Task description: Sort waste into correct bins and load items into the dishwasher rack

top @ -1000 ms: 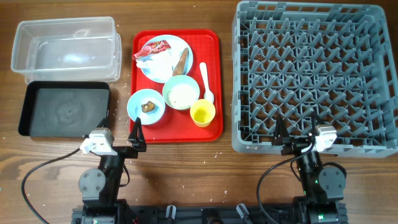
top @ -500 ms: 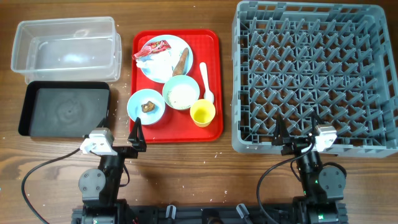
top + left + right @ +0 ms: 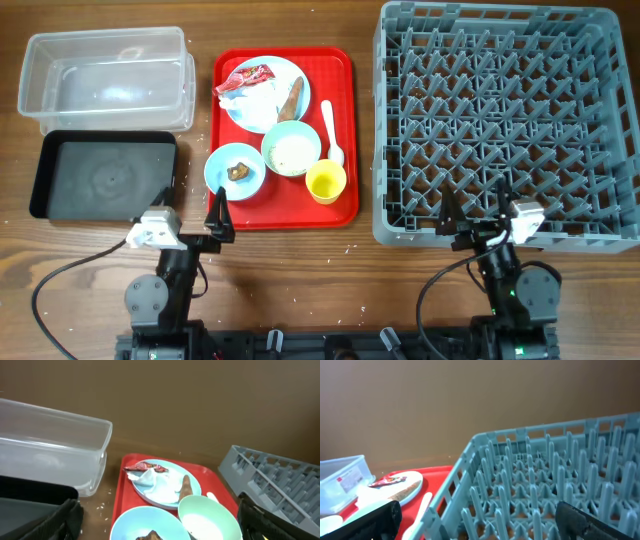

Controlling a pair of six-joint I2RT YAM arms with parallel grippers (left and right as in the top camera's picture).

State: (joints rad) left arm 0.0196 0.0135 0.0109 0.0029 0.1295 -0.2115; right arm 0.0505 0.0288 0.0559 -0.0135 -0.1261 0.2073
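On the red tray [image 3: 340, 205], the pale plate [image 3: 268, 112] holds the red wrapper [image 3: 250, 75], white napkin [image 3: 250, 100] and brown sausage piece [image 3: 292, 98]. The light blue bowl [image 3: 222, 165] holds a brown food lump [image 3: 239, 171]. The cream bowl [image 3: 291, 150], yellow cup [image 3: 326, 182] and white spoon [image 3: 331, 130] lie beside them. My left gripper [image 3: 192, 205] is open and empty just in front of the tray. My right gripper [image 3: 474, 210] is open and empty at the near edge of the grey rack [image 3: 505, 125]. Rice grains [image 3: 102, 506] lie on the table.
The clear tub [image 3: 105, 78] stands at the back left, with the black tray [image 3: 105, 178] in front of it. In the left wrist view the blue bowl [image 3: 145, 520] and cream bowl [image 3: 207, 517] lie between my fingers [image 3: 60, 520]. In the right wrist view the rack [image 3: 545, 475] fills the space ahead.
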